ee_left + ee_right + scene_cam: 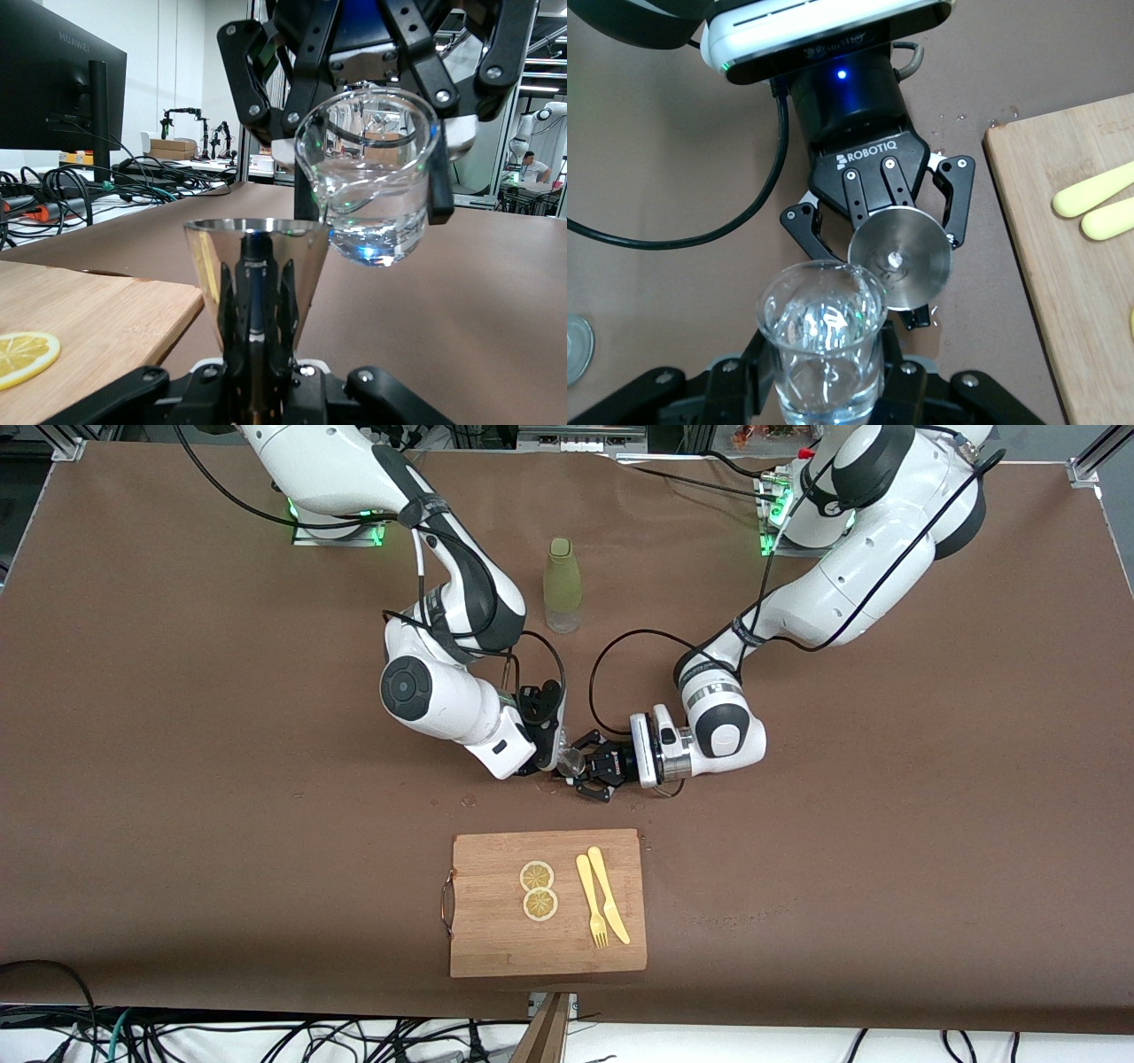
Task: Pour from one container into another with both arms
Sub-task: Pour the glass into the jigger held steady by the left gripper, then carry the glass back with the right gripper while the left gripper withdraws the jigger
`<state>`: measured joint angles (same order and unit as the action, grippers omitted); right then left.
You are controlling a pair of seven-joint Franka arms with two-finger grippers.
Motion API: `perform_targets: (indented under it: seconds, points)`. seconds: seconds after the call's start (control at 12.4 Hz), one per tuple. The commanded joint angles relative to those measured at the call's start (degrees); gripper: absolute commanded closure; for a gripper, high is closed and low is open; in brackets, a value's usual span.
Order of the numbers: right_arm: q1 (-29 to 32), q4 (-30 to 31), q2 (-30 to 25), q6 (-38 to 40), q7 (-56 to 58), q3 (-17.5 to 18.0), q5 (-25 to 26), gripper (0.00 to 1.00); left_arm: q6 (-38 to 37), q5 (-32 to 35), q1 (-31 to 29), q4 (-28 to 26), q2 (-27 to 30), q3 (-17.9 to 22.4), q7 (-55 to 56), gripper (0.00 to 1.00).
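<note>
Left gripper (252,390) clamps the steel cone cup (257,274) upright between its jaws, mouth open. Just above it, right gripper (372,97) pinches the glass beaker (372,181), water (376,235) low inside, spout over the cup's rim. Tip slowly now, I'd say, keeping the spout inside that rim. Farther off, the green bottle (563,584) stands untouched.

The front view looks down steeply on the whole counter (177,779). Both wrist views sit close, sharing the glass beaker (372,190) and metal funnel (902,258).
</note>
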<state>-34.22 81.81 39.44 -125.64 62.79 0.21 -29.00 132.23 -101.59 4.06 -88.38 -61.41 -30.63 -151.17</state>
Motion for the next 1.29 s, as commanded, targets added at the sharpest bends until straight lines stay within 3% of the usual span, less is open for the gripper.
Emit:
perform_targets:
  seconds: [0.0, 0.8, 1.21]
  points:
    - [-0.6, -1.3, 0.6, 0.1, -1.5, -0.9, 1.0, 0.71, 0.4, -1.7, 1.0, 1.6, -0.6, 0.3, -1.9, 1.00]
    - [0.4, -1.5, 0.1, 0.0, -1.4, -1.3, -0.1, 0.71, 0.4, -2.1, 0.9, 1.5, -0.1, 0.2, -1.8, 1.00]
    - [4.9, -0.2, -3.0, 0.4, -0.1, -1.1, -6.9, 0.71, 0.1, -2.1, 0.1, 0.9, 1.5, 0.3, -1.1, 1.00]
